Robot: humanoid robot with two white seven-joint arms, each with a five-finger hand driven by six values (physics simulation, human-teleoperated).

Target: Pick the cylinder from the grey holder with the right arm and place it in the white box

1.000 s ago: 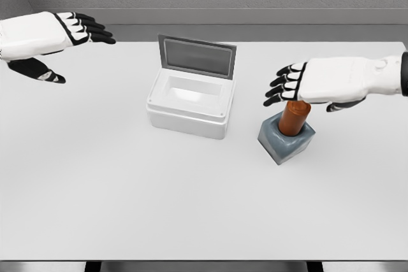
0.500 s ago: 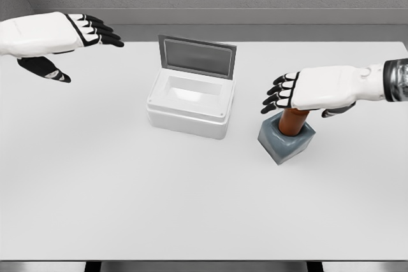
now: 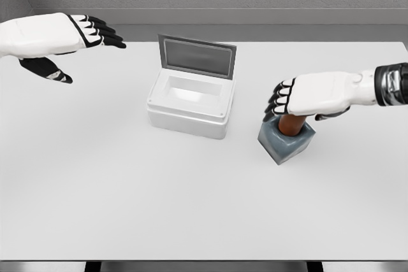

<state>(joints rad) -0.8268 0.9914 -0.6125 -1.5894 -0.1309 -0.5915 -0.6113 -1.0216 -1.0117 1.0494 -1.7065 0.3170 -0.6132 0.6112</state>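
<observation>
The right hand point(image 3: 306, 97) reaches in from the right edge of the bench point(image 3: 191, 202), palm down, directly over the cylinder point(image 3: 291, 124). Its black-tipped fingers point(image 3: 278, 101) curl down past the cylinder's top on the left side, and the thumb shows partly on the right; whether they actually press on the cylinder cannot be told from this view. The hand covers the cylinder's top. Only the lower part of the brown cylinder shows, standing upright in the grey holder point(image 3: 287, 141).

The holder is a small square block turned at an angle, sitting in the right half of the bench, nearer the far edge than the near one. Near it to the left, apart from it, stands the white box point(image 3: 188, 113), open, with its grey lid point(image 3: 196, 56) raised at the back, toward the far edge.

The left hand point(image 3: 54, 39) hovers above the far left corner of the bench, well apart from everything else, fingers stretched out flat and thumb hanging below, holding nothing.
</observation>
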